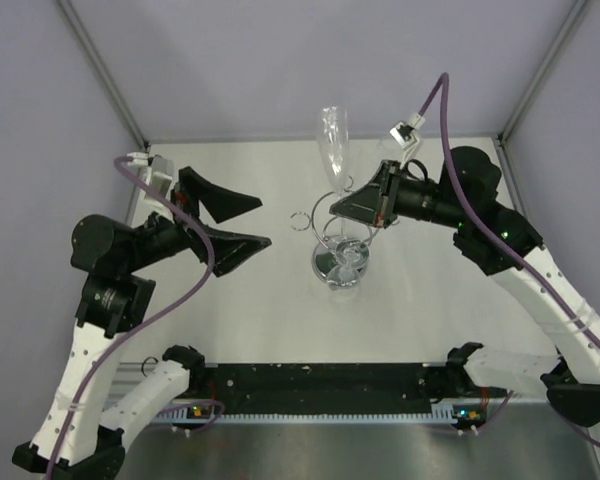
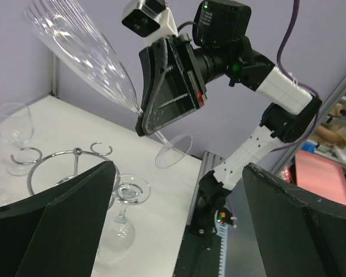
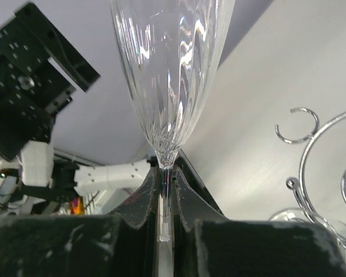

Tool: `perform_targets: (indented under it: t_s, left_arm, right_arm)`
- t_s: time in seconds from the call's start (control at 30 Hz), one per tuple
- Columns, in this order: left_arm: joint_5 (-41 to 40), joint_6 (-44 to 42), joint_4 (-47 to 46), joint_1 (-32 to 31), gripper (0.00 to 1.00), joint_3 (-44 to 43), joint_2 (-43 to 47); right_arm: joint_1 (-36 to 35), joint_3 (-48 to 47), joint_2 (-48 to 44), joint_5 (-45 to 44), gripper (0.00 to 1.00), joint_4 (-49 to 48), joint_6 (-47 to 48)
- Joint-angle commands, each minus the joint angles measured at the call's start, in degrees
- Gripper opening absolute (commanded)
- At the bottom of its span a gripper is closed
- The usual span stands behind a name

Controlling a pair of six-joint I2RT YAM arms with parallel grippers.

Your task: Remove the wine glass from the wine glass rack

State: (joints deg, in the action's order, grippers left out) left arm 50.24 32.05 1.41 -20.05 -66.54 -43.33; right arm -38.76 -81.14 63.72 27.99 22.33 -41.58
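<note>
wine glass [image 1: 332,140]: tilted, held in the air clear of rack [image 1: 328,268], at its 12 o'clock | right fingers [image 3: 143,199]: clamped on stem | left fingers [image 2: 63,225]: apart, idle | handling: likely light, slick, brittle; grip stem only

A white counter [image 1: 250,320] fills the middle, walled by lavender panels [image 1: 280,60]. Grey metal posts [image 1: 103,70] run toward 11 and 1 o'clock. A black strip [image 1: 320,385] with a toothed white edge lies at 6 o'clock. The left wrist view shows a short round-bowled glass [image 2: 14,122] at 9 o'clock, a foot-up glass [image 2: 131,188] at 7 o'clock, and something pink [image 2: 328,176] at 3 o'clock.
</note>
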Motion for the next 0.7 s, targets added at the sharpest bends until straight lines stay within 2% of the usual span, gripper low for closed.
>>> perform_targets:
  t_s: [0.0, 0.13, 0.27, 0.47, 0.6, 0.67]
  left_arm:
    - [-1.54, 12.49, -2.47, -0.16, 0.98, -3.15, -3.07]
    - [-2.52, 17.76, 0.52, -0.16, 0.98, -5.52, -4.92]
    - [0.82, 22.61, 4.30, -0.16, 0.98, -7.19, -9.22]
    - [2.32, 25.41, 3.08, 0.10, 0.98, -6.58, -10.19]
    - [7.85, 30.52, -0.17, 0.10, 0.98, -4.83, -12.39]
    - [8.91, 30.97, -0.36, 0.10, 0.98, -3.60, -12.57]
  right_arm:
    - [-0.09, -1.39, -3.25, 2.34, 0.00, 11.66, 12.56]
    - [-0.26, -0.33, -6.24, 4.09, 0.00, 18.18, 19.86]
    - [-0.26, 0.11, -8.35, 8.66, 0.00, 22.84, 25.14]
    - [-0.43, -0.24, -8.79, 9.54, 0.00, 28.90, 31.29]
    - [-3.94, -0.94, -8.35, 5.87, 0.00, 32.42, 35.51]
    - [-8.24, -1.73, -7.83, -0.88, 0.00, 34.00, 37.01]
